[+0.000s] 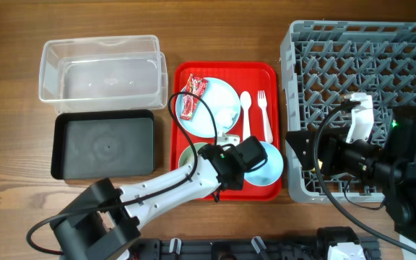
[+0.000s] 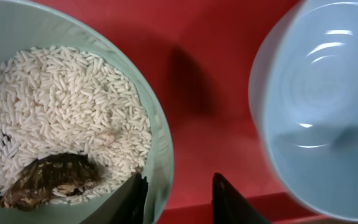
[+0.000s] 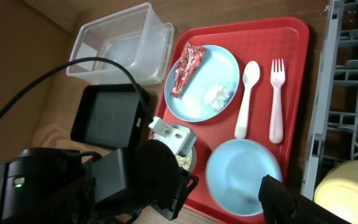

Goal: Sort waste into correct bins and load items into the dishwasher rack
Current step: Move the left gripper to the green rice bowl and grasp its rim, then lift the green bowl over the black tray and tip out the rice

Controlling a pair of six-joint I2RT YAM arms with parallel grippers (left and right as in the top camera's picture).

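Mint-green bowl (image 2: 162,163) holds white rice (image 2: 61,93) (brown scrap (image 2: 48,180) atop), rim straddled by left claw (image 2: 178,198), jaws parted.

Overhead faces straight down at the desk (image 1: 20,144). Left wrist looks close past the left end effector (image 2: 179,193). Right wrist, farther off, shares the red tray (image 3: 291,37) with both.

We see green bowl (image 2: 161,134) cut by left, bottom edges in left wrist view; overhead, left arm (image 1: 183,177) hides most of it. Blue bowl (image 2: 316,106) blurred, cropped at right. Yellow cup (image 3: 348,186) clipped at right wrist view's corner.
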